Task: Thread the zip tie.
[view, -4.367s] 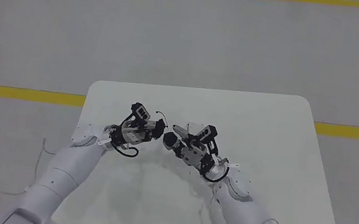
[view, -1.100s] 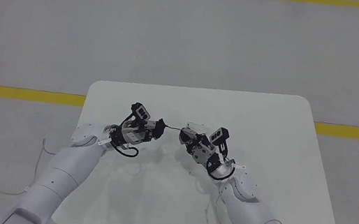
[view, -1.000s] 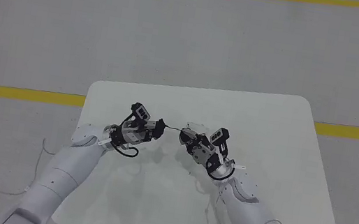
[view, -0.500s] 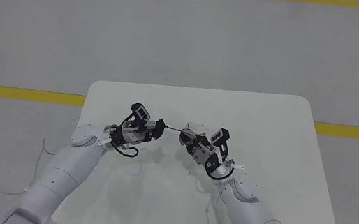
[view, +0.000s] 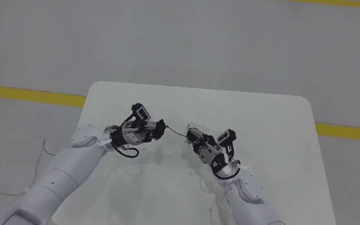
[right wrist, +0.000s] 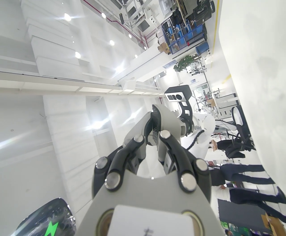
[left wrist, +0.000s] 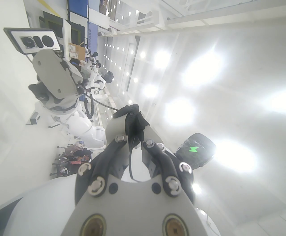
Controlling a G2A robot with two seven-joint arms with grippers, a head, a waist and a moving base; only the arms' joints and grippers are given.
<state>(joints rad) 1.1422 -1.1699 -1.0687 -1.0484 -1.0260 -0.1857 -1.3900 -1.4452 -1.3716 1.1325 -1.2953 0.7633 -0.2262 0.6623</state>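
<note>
Left gripper point(view: 157, 128) pinches the zip tie point(view: 174, 130) at its looped end. The tie spans the gap over the table point(view: 290, 130), long axis left to right, tail pointing at the right gripper point(view: 192, 137), whose fingers are pressed together, apparently on that tail. Judged light, springy, slippery; best held near the ends.

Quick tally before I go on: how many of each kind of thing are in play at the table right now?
zip tie: 1
grippers: 2, left gripper and right gripper, both shut on the zip tie
table: 1
Total: 4
</note>
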